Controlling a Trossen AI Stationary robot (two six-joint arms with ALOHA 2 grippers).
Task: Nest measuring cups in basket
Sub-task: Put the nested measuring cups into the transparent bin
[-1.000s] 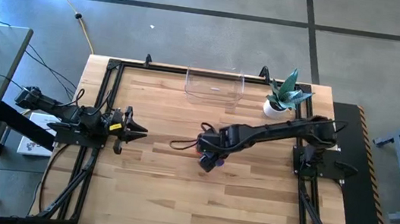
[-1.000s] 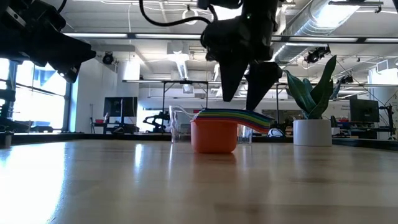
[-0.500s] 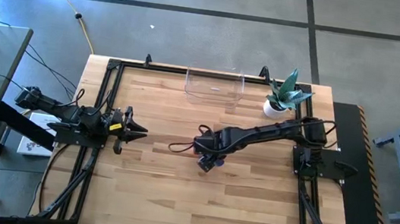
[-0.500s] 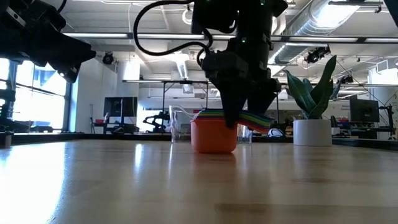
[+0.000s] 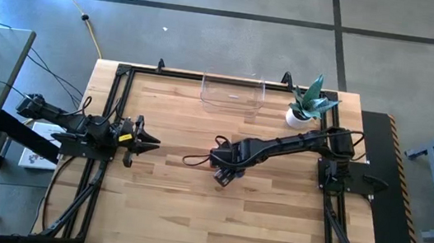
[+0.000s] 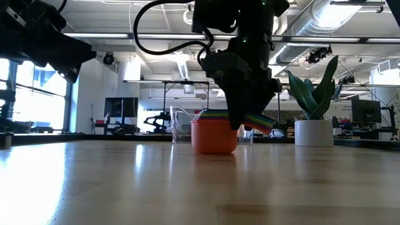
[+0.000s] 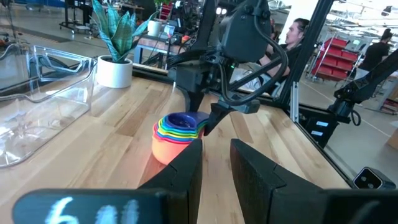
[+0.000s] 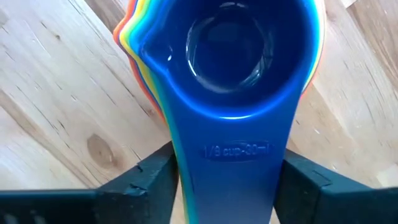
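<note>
From above, my right gripper (image 5: 224, 175) sits mid-table over the measuring cups, far from the basket (image 5: 232, 93); my left gripper (image 5: 146, 142) waits, fingers slightly apart. At my wrist, my fingers (image 8: 155, 175) flank the stacked handles (image 8: 231, 163), so I should squeeze squarely before lifting.

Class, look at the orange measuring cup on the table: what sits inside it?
Inside the orange cup sits a nested stack of smaller cups, the blue cup innermost and empty. Of the cups between, only coloured rims show; their bowls are covered.

2 black jointed arms (image 5: 280, 149), looped black cable (image 6: 147, 25)
</note>
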